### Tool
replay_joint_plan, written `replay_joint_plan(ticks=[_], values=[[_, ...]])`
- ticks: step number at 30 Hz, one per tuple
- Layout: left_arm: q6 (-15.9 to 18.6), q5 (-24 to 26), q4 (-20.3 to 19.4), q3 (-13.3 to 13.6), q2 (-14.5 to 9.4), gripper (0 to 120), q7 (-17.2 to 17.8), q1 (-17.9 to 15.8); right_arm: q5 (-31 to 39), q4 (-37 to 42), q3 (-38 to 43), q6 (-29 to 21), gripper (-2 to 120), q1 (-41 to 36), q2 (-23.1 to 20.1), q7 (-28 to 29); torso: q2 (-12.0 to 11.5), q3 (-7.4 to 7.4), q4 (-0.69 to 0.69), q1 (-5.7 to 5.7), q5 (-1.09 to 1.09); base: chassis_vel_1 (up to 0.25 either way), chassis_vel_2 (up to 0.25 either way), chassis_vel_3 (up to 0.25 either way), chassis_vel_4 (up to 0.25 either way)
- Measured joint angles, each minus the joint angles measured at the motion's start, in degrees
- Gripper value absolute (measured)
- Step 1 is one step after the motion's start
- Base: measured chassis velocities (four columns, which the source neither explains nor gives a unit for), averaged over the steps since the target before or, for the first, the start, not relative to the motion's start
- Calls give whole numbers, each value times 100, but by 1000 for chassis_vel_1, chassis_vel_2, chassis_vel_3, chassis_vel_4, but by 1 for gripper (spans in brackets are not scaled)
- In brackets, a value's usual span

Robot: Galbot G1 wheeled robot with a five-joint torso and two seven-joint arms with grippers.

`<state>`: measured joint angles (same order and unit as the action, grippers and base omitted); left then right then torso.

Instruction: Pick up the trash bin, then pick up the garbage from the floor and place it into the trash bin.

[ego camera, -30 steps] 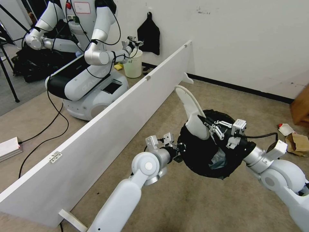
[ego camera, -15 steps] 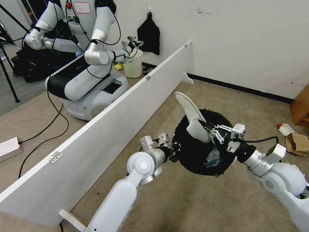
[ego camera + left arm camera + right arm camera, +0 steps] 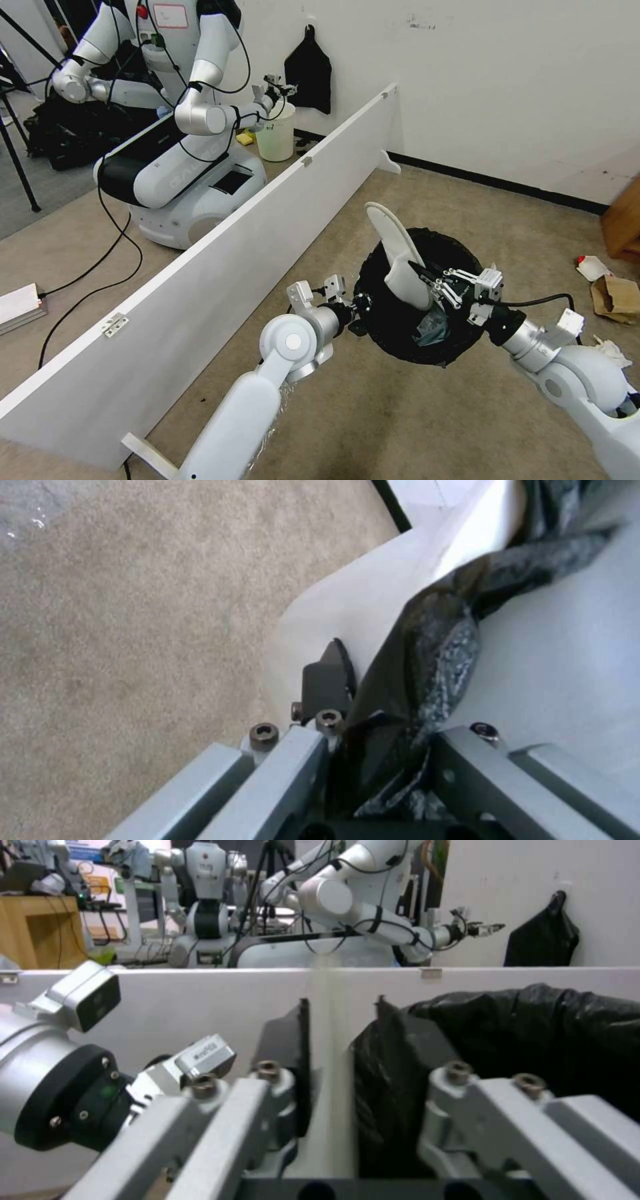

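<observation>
**Left arm and the bin drawn nearer the board**

Since a second ago the trash bin and the left arm have shifted slightly leftward, and the white slipper now sits lower, its toe end down in the bin's mouth. The left gripper is clamped on the bin's bag-covered rim at the side nearest the white partition board, holding the bin off the beige carpet. The right gripper, over the bin's opening, is opening to let go of the slipper, whose heel stands tilted above the rim. Right of the bin, well apart by the white wall, lie a brown paper bag and a red-white packet. Beyond the board from the bin stands another robot beside a pale bucket.
</observation>
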<state>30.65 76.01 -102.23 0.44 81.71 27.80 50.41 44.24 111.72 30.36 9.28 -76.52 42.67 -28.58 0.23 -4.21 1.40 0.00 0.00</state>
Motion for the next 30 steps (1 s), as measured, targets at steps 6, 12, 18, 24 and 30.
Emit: replay_joint_plan(ticks=[6, 12, 18, 24, 30], values=[[-26, 24, -35, -24, 0, 0, 6, -12, -48, -113, -33, 3, 52, 66, 27, -77, 0, 0, 0, 0, 0, 0, 0, 0, 0], [-42, 72, -56, -63, -15, 0, 7, -13, -88, -160, -37, -9, 74, 83, 46, -157, 0, 0, 0, 0, 0, 0, 0, 0, 0], [-42, 106, -89, -98, -24, 0, 24, -11, -90, -135, -31, -20, 96, 85, 30, -155, 0, 0, 0, 0, 0, 0, 0, 0, 0], [-49, 114, -63, -128, -36, 0, 38, 18, 96, 80, 36, -71, 100, 140, -72, 47, 0, 0, 0, 0, 1, 0, 0, 0, 0], [-48, 31, -41, -262, -175, 0, -30, 146, 614, 393, 216, -103, 100, 284, -610, 633, 0, 0, 0, 0, 0, 0, 0, 0, 0]])
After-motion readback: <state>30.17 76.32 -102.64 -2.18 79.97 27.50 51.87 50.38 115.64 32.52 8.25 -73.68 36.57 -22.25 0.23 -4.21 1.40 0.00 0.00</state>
